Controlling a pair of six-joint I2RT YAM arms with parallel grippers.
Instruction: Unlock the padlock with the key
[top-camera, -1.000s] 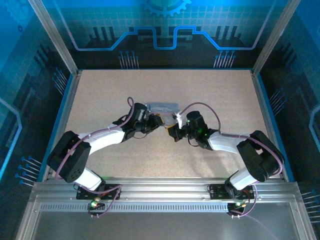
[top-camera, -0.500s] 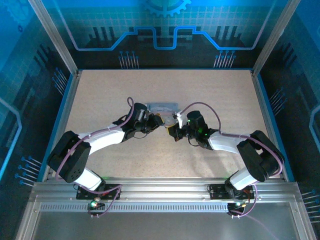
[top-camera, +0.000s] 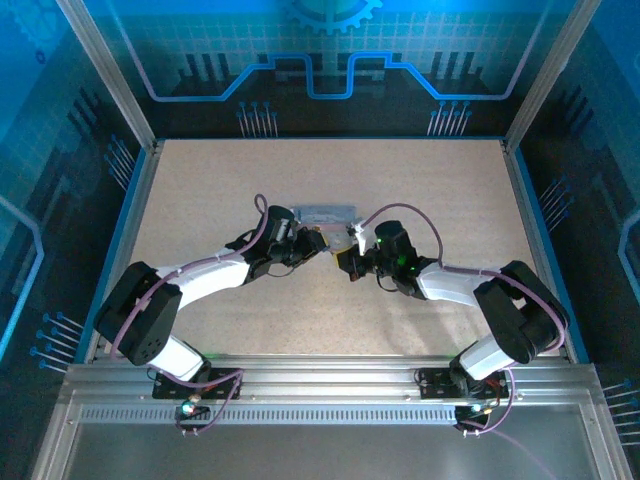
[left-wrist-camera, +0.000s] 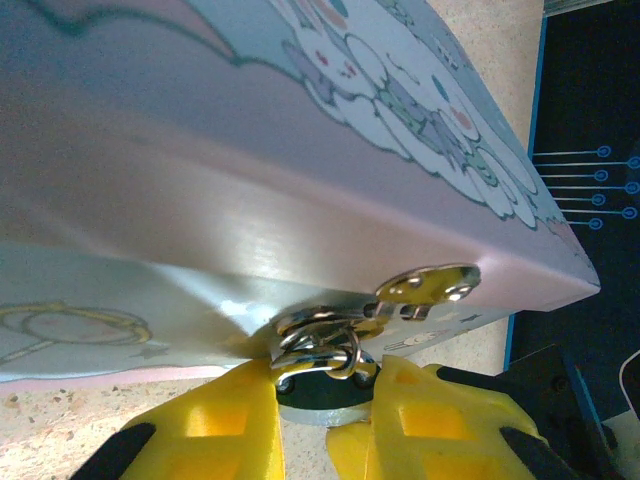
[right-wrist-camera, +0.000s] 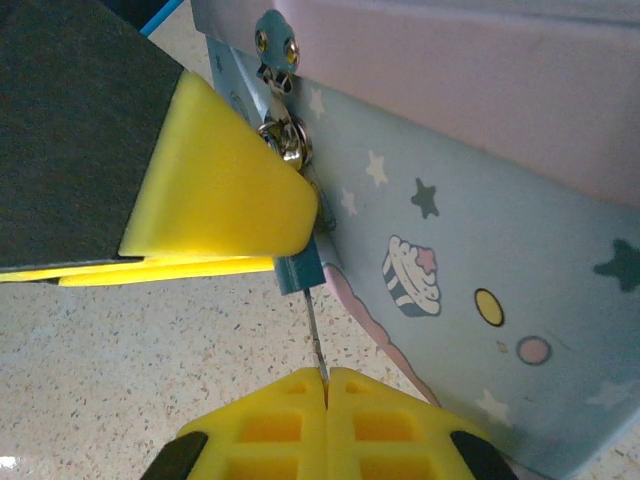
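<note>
The padlock (left-wrist-camera: 318, 398), small and dark with a silver rim, hangs by its shackle from the hasp (left-wrist-camera: 430, 285) of a pastel cartoon tin (left-wrist-camera: 300, 210). My left gripper (left-wrist-camera: 325, 388) is shut on the padlock's body from both sides. In the right wrist view the padlock's bluish lower end (right-wrist-camera: 298, 272) pokes out under a left finger (right-wrist-camera: 220, 200). The thin grey key (right-wrist-camera: 315, 338) runs from that end down into my right gripper (right-wrist-camera: 327, 378), which is shut on it. From above, both grippers (top-camera: 318, 243) (top-camera: 350, 262) meet at the tin's near side (top-camera: 325, 211).
The tin sits mid-table on a speckled beige tabletop (top-camera: 200, 190). Blue rails (top-camera: 527, 210) and metal posts border the work area. Both arms reach inward from the near edge.
</note>
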